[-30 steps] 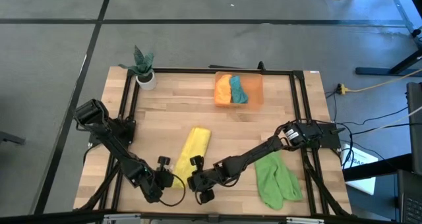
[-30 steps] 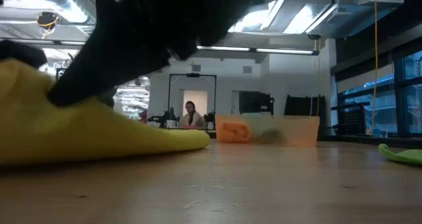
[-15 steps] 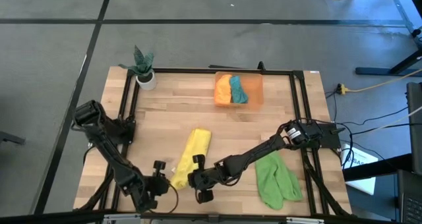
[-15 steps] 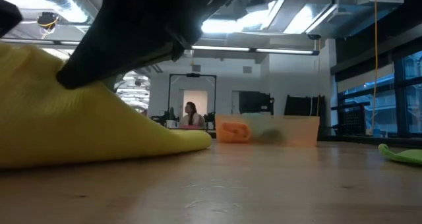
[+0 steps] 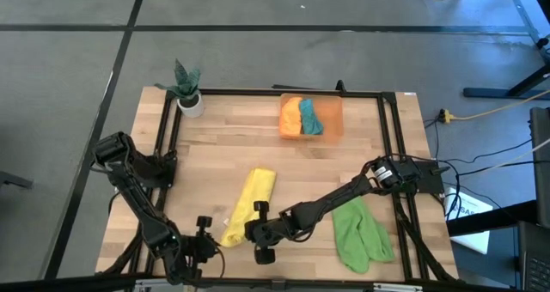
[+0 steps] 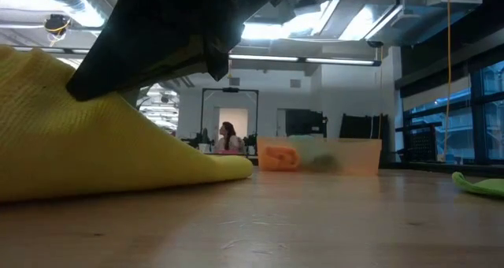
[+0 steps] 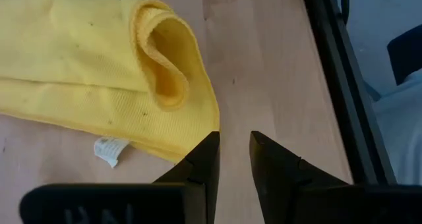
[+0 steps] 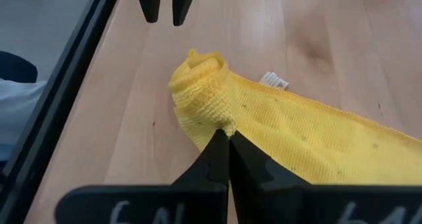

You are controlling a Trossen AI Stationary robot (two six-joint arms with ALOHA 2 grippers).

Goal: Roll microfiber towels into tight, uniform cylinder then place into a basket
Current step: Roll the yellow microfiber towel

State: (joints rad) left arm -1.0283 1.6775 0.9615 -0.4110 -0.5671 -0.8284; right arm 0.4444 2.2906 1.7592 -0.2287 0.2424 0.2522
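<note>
The yellow towel (image 5: 250, 199) lies on the table as a long folded strip, its near end (image 7: 165, 59) curled into a loose loop. My right gripper (image 8: 228, 137) is shut on that curled end; in the low view it is the dark shape (image 6: 157, 39) above the yellow cloth (image 6: 94, 158). My left gripper (image 7: 235, 141) stands just off the same end, near the table's near-left corner (image 5: 209, 232), with a narrow gap between its fingers and nothing in them. The orange basket (image 5: 311, 116) at the far edge holds a rolled orange and a rolled teal towel. The light green towel (image 5: 359, 232) lies crumpled at the near right. My right gripper pinches the curled near end of the yellow towel (image 8: 214, 115) between its two fingers, across several layers. The fingers come slanting down from the table's right side. The curled end is raised a little, and the rest of the strip (image 8: 330, 138) lies on the table.
A white pot with a green plant (image 5: 187, 93) stands at the far left corner. The black frame rails (image 5: 163, 146) run along the table's left and right sides. Bare wood shows between the yellow towel and the basket.
My left gripper has drawn back from the yellow towel's near end toward the table's near-left corner. My right gripper has tilted while staying in about the same place, and the towel's near end has risen higher in the low view.
</note>
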